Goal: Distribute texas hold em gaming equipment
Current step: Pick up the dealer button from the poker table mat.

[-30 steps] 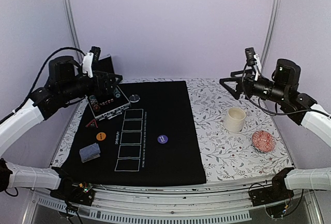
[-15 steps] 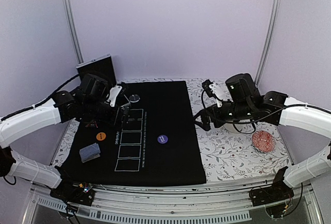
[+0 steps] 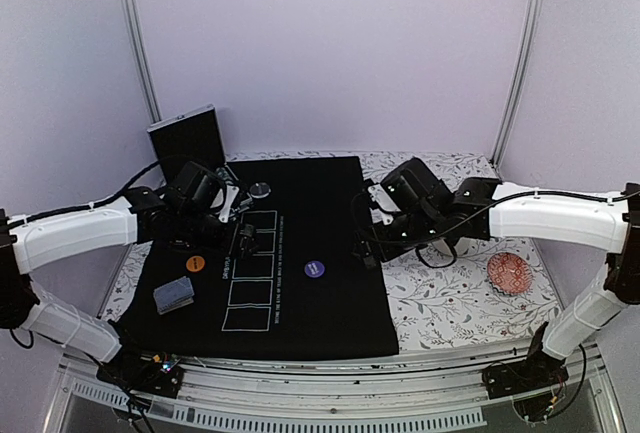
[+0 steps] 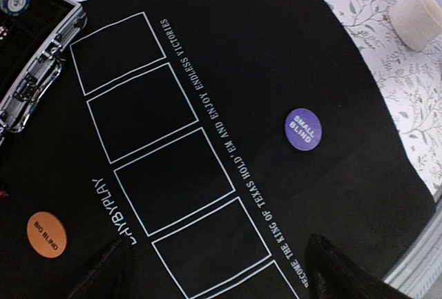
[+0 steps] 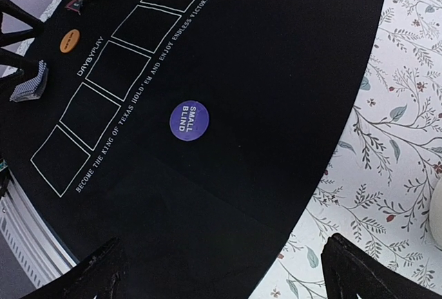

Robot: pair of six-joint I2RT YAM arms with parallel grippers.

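- A second ago both arms were parked out at the sides. Now they've swung in over the black mat (image 3: 320,203).
- Your left end effector (image 3: 243,236) hangs over the printed card boxes (image 4: 159,147), fingers spread, nothing in them.
- Your right end effector (image 3: 366,250) sits at the mat's right edge, also spread wide and empty.
- None of the gear has budged. The card deck (image 3: 173,295) is near the mat's front-left corner, the orange disc (image 3: 196,263) just behind it, the purple disc (image 3: 314,269) mid-mat and the clear disc (image 3: 260,190) at the back by the open case (image 3: 185,138).
- So I'd say this is pure approach and nothing's been dealt out yet. Both wrist views have the purple disc in sight, so it looks like the likely pick.
- Room-wise, the middle and right of the mat are wide open.
- The tight spots are the case right beside your left arm, and the cup (image 4: 418,9) tucked close behind your right arm on the flowery tabletop (image 3: 450,303).
- The arms now face each other across the mat, so watch that gap.
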